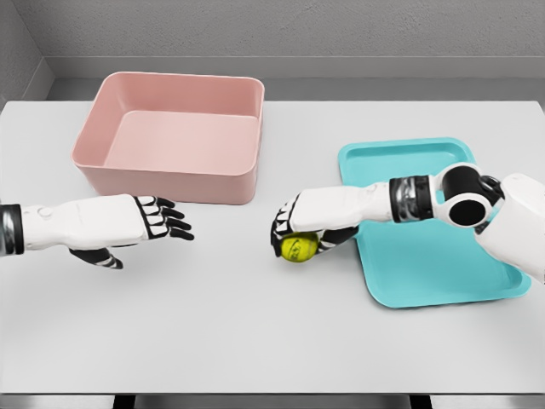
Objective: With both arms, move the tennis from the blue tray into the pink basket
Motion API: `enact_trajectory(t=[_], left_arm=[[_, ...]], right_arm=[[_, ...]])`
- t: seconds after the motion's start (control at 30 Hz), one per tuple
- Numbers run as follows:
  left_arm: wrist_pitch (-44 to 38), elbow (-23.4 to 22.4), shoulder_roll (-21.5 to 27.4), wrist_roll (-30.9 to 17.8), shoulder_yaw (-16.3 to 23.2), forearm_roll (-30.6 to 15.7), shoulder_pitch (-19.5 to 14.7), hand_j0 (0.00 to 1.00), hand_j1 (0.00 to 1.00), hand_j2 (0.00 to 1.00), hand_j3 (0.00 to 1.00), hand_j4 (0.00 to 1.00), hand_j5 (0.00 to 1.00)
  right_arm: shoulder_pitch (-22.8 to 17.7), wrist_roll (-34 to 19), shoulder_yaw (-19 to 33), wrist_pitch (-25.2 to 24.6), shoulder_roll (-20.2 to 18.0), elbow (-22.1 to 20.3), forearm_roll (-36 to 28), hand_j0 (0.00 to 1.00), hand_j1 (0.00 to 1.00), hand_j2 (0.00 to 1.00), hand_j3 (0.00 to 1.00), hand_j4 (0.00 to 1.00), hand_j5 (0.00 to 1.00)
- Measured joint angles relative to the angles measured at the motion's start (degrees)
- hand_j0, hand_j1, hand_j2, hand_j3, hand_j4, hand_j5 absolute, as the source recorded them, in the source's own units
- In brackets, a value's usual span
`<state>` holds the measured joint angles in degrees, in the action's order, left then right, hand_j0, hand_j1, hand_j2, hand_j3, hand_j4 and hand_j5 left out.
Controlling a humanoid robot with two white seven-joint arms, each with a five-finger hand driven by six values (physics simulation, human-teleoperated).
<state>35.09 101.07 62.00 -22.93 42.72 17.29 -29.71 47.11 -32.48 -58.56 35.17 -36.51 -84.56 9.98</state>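
Tennis ball [299, 247]: gripped in right hand [294, 232], just left of blue tray [430, 281], over the counter [255, 341].
Left hand [157, 219], fingers spread, empty, lies leftward of ball; pink basket [170, 175] behind, between both.

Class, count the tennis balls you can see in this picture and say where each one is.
1. The tennis ball is in the right robot hand, over the table just left of the blue tray. None shows in the pink basket.
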Motion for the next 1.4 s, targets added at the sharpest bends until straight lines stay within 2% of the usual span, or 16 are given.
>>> enact_trajectory(t=[0.17,0.57,0.63,0.67,0.7,0.9,1.13,1.27,1.4], left_arm=[[0.03,0.00,-1.07,-6.21,0.31,-0.40,-0.17,1.00,1.00,1.00,1.00,1.00,1.00],[0.03,0.00,-1.98,-8.39,0.23,-0.11,-0.97,1.00,1.00,1.00,1.00,1.00,1.00],[0.03,0.00,-2.11,-8.56,0.17,-0.01,-1.76,1.00,1.00,1.00,1.00,1.00,1.00],[0.03,0.00,-2.40,-8.60,0.20,0.25,-1.84,1.00,1.00,1.00,1.00,1.00,1.00],[0.03,0.00,-2.64,-8.64,0.22,0.52,-1.84,1.00,1.00,1.00,1.00,1.00,1.00],[0.03,-0.26,-4.46,-8.72,0.29,1.03,-3.95,1.00,1.00,1.00,1.00,1.00,1.00],[0.04,-0.73,-5.67,-8.73,0.43,0.69,-3.69,1.00,1.00,1.00,1.00,1.00,1.00],[0.05,-0.65,-5.89,-8.79,0.56,-1.57,-3.51,1.00,1.00,1.00,1.00,1.00,1.00],[0.05,-0.64,-8.17,-8.75,0.62,-3.10,-4.04,1.00,1.00,1.00,1.00,1.00,1.00]], right_arm=[[0.35,-0.29,-0.57,-0.01,1.75,2.24,0.18,0.56,0.56,0.56,0.56,0.56,0.56],[0.70,-0.62,-1.24,-0.01,3.29,4.16,0.51,0.58,0.58,0.58,0.58,0.58,0.58],[0.79,-0.63,-1.25,0.00,3.49,4.52,0.66,0.67,0.67,0.67,0.67,0.67,0.67],[0.79,-0.60,-1.25,-0.01,3.56,4.66,0.70,0.80,0.80,0.80,0.80,0.80,0.80],[0.79,-0.57,-1.25,0.00,3.61,4.77,0.73,1.00,1.00,1.00,1.00,1.00,1.00],[0.79,-0.51,-1.25,-0.02,3.73,5.00,0.75,1.00,1.00,1.00,1.00,1.00,1.00],[2.02,-0.39,-1.19,-0.03,3.44,4.99,0.71,1.00,1.00,1.00,1.00,1.00,1.00],[5.27,-0.08,-0.80,-0.06,0.57,4.95,0.60,1.00,1.00,1.00,1.00,1.00,1.00],[7.82,-0.36,-0.42,-0.05,-6.39,5.14,0.66,1.00,1.00,1.00,1.00,1.00,1.00]])
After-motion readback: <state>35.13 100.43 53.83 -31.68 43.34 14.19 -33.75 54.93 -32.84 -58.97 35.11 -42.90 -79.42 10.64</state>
